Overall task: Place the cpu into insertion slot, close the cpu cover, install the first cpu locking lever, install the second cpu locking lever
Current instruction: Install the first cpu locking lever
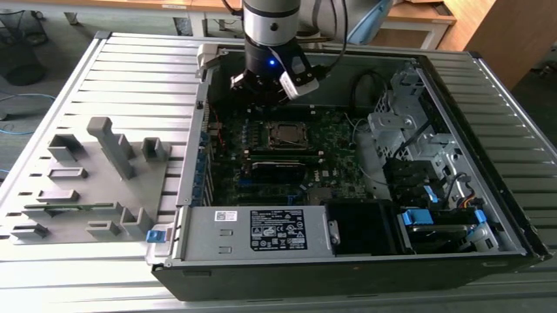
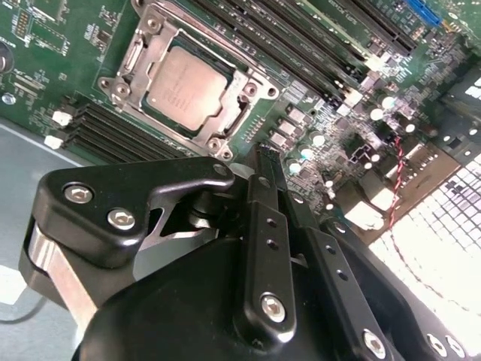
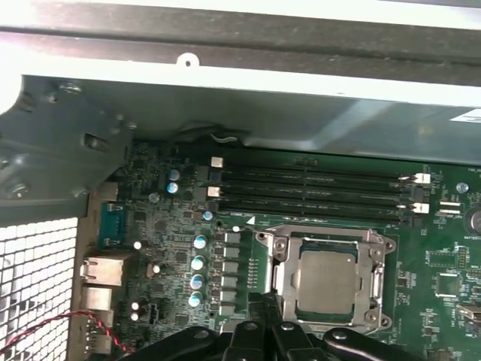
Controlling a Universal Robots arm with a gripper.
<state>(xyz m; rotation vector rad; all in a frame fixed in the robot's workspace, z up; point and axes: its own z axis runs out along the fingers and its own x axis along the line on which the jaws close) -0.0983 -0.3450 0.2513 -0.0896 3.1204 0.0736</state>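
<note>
Table [image 1: 130, 72]: grey slatted metal top, spanning the exterior view.
Floor [image 1: 61, 47]: grey, beyond the table's far corner.
Bin [image 1: 19, 45]: dark wire basket standing on the floor.
Cable [image 1: 26, 98]: blue, near the bin.
Desk [image 1: 422, 13]: pale wood, far side.

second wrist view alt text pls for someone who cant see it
A silver-grey cpu lies flat inside the metal frame of the cpu cover on a green motherboard, with long black memory slots beside it. The black end effector sits in the foreground, near one corner of the cover.
</note>
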